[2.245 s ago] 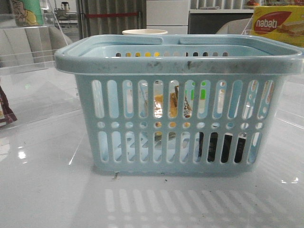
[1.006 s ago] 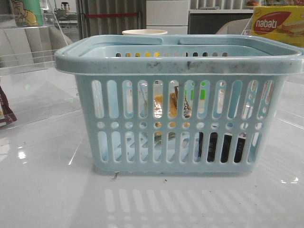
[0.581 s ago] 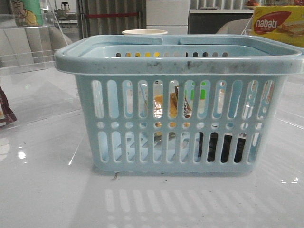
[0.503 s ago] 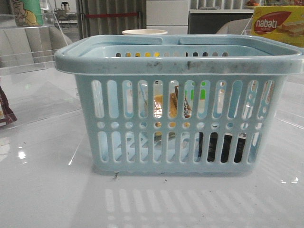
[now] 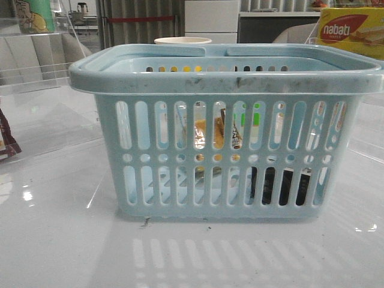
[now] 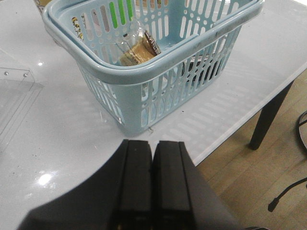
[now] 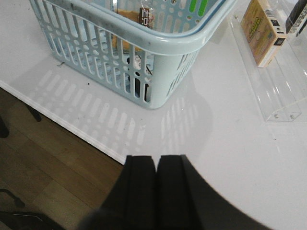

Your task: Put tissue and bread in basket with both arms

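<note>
Through the light blue slotted plastic basket we glimpse bagged tan bread and a dark tissue pack on the glossy white desk; both hands are pressed together.

— What is seen of the table?
— A glossy white top is shown, edged by wooden floor.
— What is set directly on it?
— The basket is stood on it. A maroon packet is seen at its left edge, a clear acrylic stand at its right side.
</note>
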Tool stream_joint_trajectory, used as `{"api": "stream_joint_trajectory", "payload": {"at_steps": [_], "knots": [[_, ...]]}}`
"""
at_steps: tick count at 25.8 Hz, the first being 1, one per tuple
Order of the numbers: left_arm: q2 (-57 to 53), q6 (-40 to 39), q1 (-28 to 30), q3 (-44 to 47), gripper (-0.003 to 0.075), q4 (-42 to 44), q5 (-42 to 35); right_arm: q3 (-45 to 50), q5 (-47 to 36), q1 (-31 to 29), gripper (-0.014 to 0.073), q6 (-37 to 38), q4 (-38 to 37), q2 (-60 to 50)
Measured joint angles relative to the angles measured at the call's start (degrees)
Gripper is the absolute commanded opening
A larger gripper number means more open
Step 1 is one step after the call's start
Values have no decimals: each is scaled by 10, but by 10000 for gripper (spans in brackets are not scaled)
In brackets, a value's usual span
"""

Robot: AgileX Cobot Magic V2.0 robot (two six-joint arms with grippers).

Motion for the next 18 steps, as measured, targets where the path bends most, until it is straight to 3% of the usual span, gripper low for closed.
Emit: {"api": "stream_joint_trajectory", "payload": {"at_steps": [10, 18], "knots": [[-35, 0, 28, 2, 91, 0, -4, 0, 0, 0, 58, 0, 0, 0], [-105, 0, 109, 73, 91, -1, -90, 0, 0, 0, 58, 0, 0, 0]]}}
